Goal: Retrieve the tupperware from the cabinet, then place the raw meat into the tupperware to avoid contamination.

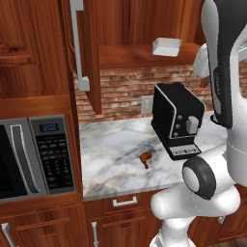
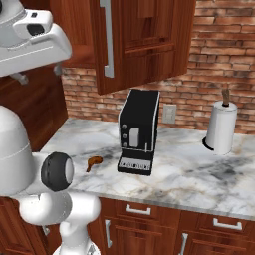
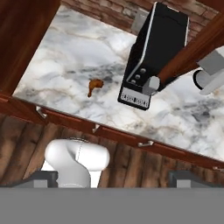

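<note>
Showing the tupperware [image 1: 167, 47] on the cabinet [image 1: 144, 53] shelf, left base; jaws apart.

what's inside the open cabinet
The tupperware sits on the cabinet shelf, near its right end. The left part of the shelf is hidden behind the open door.

Open door [image 1: 87, 53] hides part of the cabinet [image 1: 144, 29].
</note>
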### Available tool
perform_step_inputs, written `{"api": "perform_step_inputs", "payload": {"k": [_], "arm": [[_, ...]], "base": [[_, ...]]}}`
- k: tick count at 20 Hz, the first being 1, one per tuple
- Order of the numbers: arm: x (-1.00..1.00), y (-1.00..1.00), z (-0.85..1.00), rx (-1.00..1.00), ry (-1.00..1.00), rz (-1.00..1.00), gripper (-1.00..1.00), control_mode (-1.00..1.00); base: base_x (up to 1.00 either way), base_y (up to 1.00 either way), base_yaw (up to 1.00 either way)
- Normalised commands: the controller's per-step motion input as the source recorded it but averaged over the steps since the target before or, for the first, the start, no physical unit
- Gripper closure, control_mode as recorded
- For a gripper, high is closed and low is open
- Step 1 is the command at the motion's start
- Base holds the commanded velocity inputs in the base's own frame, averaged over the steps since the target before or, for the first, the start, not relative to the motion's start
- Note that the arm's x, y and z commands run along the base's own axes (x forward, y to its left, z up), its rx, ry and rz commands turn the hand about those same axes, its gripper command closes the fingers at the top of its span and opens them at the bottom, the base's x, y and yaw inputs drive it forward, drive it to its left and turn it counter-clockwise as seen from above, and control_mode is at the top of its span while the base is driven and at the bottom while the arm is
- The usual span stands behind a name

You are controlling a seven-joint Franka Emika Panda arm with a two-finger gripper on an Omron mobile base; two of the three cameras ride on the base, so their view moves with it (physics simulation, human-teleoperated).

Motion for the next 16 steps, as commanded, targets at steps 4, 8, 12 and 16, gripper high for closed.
{"api": "perform_step_inputs", "payload": {"k": [4, 8, 12, 16], "arm": [[0.20, 0.14, -0.10, -0.08, 0.08, -0.05, -1.00, -1.00], [0.34, 0.00, -0.18, 0.00, 0.14, 0.00, -1.00, -1.00], [0.53, 0.00, -0.16, -0.01, 0.12, 0.02, -1.00, -1.00], [0.53, 0.08, -0.13, -0.06, 0.11, 0.04, -1.00, -1.00]], "base": [[0.00, 0.00, 0.00], [0.00, 0.00, 0.00], [0.00, 0.00, 0.00], [0.00, 0.00, 0.00]]}}
